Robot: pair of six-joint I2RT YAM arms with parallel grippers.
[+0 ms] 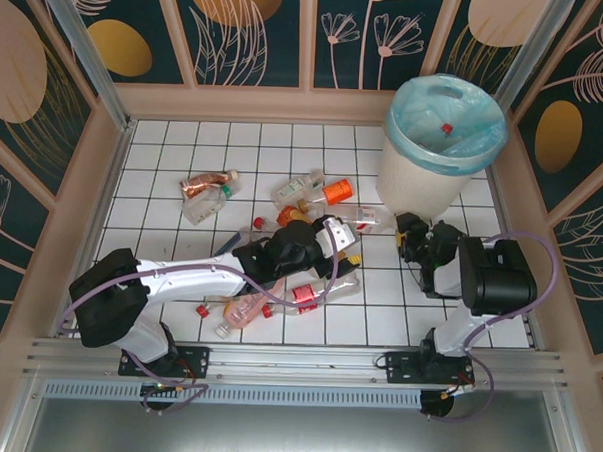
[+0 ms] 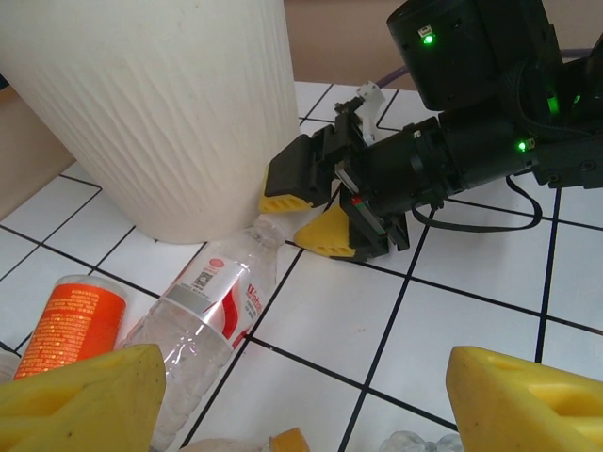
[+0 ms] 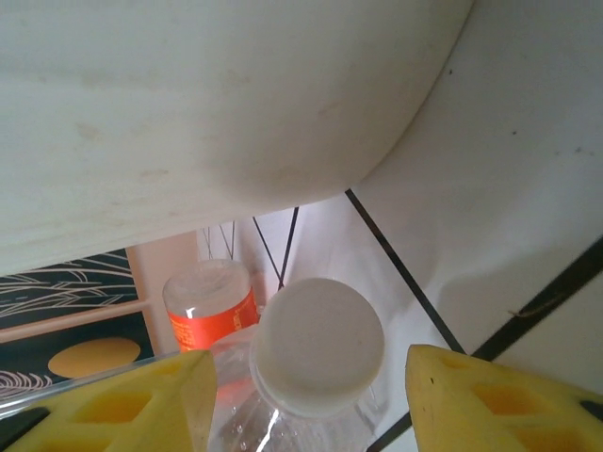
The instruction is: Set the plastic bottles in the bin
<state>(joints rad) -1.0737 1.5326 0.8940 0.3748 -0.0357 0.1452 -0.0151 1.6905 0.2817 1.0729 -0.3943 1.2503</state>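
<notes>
Right gripper [image 2: 306, 218] part open, straddling white-capped clear bottle [image 2: 203, 301] at bin [image 2: 160, 104] base, centre frame, jaws clear of cap; left gripper [image 2: 306, 403] mostly open at bottom edge, empty

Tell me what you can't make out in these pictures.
- Overhead view: what lies in the bin beyond one red cap; the bag's folds hide it.
- Overhead view: the full shapes of the bottles under the left gripper; the left arm covers them.
- Right wrist view: the white-capped bottle's body and label, cut off by the bottom edge.
</notes>
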